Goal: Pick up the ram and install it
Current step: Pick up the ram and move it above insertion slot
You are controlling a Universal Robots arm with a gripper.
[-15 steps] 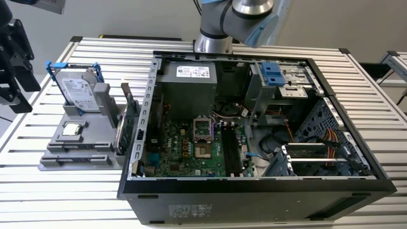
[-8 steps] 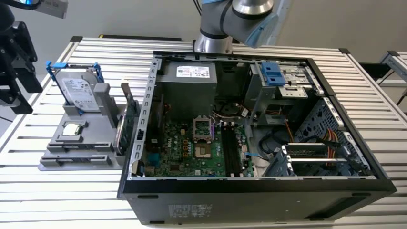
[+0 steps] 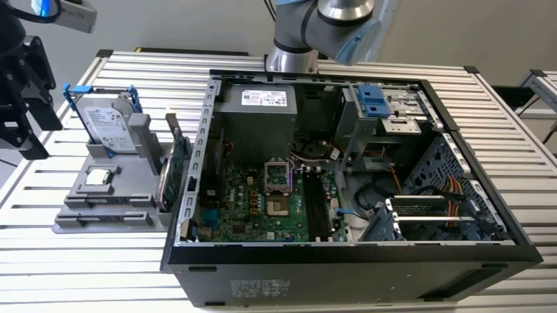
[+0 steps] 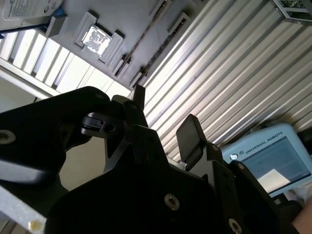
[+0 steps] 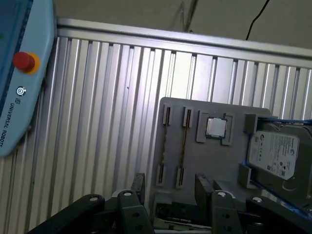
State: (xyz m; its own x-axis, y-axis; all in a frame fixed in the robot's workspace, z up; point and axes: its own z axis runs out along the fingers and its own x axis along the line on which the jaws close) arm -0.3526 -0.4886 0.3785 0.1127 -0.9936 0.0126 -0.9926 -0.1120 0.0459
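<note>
My gripper hangs open above the slatted table, with nothing between its black fingers. In the exterior view the gripper is at the far left, beside the grey parts holder and raised off it. I cannot pick out the ram with certainty. In the first wrist view the holder's two narrow slots lie just beyond my fingertips and show only thin dark lines. The open computer case lies at the middle, with long black memory slots on its green motherboard.
On the holder stand a hard drive in a blue frame, a square processor and a green card on edge. A pale blue teach pendant lies on the table near my gripper. The arm's base rises behind the case.
</note>
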